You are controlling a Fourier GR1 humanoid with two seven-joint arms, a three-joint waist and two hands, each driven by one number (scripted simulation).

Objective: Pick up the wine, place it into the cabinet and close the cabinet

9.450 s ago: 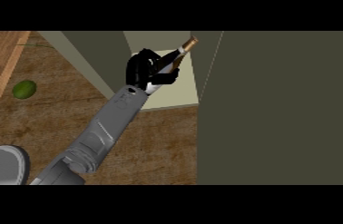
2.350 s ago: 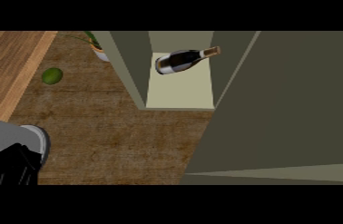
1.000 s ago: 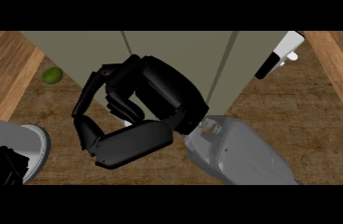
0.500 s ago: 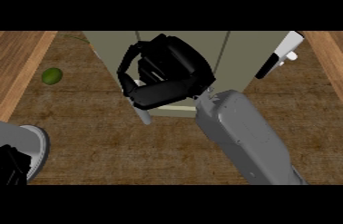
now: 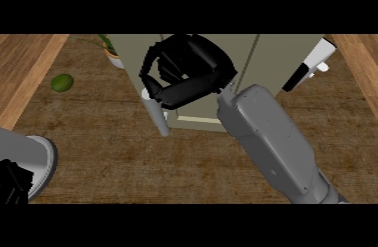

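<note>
Moving up toward 12 o'clock, the right robot hand [image 5: 184, 73] now presses the cabinet door [image 5: 203, 81], fingers curled, grasping nothing. Wine sits hidden inside the cabinet; closing looks nearly finished.

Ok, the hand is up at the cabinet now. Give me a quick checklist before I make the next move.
1. Wine inside the cabinet: cannot tell, the bottle is out of sight.
2. Right hand carrying nothing: ok, its fingers are curled over the cabinet front and hold nothing.
3. Cabinet door shut: cannot tell, the hand covers the seam; a pale strip shows along the lower edge.
4. Handle within reach: ok, it sits just left of and below the hand.
5. Left hand out of the way: ok, it is at the lower left edge, far from the cabinet.
6. Lime clear of the path: ok.
</note>
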